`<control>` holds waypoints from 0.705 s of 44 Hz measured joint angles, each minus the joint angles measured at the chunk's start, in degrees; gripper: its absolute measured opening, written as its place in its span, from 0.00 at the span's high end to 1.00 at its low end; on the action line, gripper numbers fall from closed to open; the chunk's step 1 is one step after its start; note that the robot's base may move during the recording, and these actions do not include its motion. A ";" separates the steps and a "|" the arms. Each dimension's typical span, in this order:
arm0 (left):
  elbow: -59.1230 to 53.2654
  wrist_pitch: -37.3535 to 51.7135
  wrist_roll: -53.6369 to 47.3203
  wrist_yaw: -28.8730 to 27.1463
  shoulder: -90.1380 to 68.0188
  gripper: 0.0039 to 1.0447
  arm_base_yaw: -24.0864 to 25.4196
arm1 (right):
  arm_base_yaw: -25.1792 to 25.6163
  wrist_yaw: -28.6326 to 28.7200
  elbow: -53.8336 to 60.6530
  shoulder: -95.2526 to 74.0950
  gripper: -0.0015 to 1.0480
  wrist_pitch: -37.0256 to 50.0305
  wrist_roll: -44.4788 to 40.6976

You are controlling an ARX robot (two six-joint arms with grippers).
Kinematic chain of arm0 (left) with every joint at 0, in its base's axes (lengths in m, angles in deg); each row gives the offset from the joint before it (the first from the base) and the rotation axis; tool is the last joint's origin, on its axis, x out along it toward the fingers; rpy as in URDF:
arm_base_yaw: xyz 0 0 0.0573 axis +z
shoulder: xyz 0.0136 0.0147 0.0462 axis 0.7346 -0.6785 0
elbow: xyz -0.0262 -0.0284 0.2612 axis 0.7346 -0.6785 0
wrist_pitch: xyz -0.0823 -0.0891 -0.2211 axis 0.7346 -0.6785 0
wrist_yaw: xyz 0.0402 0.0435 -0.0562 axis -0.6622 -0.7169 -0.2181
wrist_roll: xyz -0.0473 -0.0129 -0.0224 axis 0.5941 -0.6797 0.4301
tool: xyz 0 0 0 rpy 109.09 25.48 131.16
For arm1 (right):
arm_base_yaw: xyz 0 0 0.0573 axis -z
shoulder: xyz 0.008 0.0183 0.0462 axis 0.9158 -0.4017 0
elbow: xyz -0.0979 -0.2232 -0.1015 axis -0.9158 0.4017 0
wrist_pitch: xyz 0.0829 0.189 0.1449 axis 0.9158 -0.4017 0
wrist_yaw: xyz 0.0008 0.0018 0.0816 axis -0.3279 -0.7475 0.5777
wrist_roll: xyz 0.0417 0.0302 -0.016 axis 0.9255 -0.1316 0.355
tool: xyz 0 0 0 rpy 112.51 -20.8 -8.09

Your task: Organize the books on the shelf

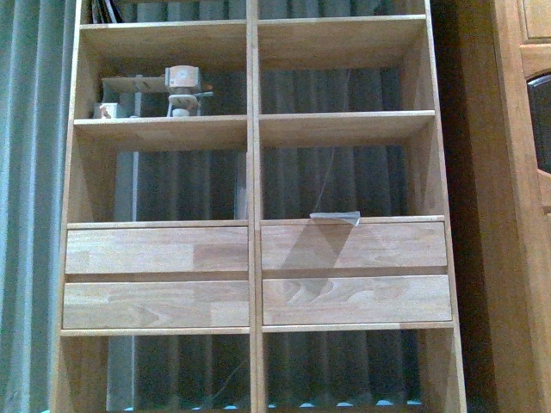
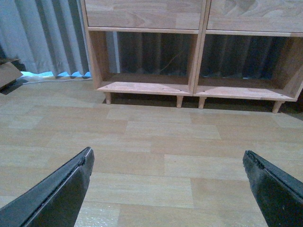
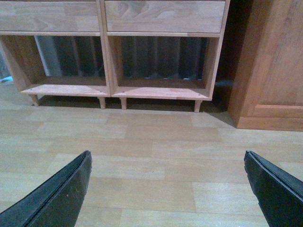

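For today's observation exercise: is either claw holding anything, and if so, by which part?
Nothing is held. The left claw and the right claw both stand open over the floor.

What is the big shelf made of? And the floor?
The shelf looks like light wood, matte: grain and joined strips show on its drawer fronts. The floor looks like wood-pattern planks with a slight sheen, maybe vinyl or laminate.

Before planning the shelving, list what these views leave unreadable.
Front view: dark items in the top-left compartment of the tall light-wood bookcase, cut off by the top edge; possibly books.
Front view: pale strip above the upper right drawer, too blurred to identify.
Left wrist view: brown cardboard-like piece, cut by the edge.
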 joint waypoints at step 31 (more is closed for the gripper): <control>0.00 0.00 0.00 0.00 0.00 0.07 0.00 | 0.00 0.00 0.00 0.00 0.07 0.00 0.00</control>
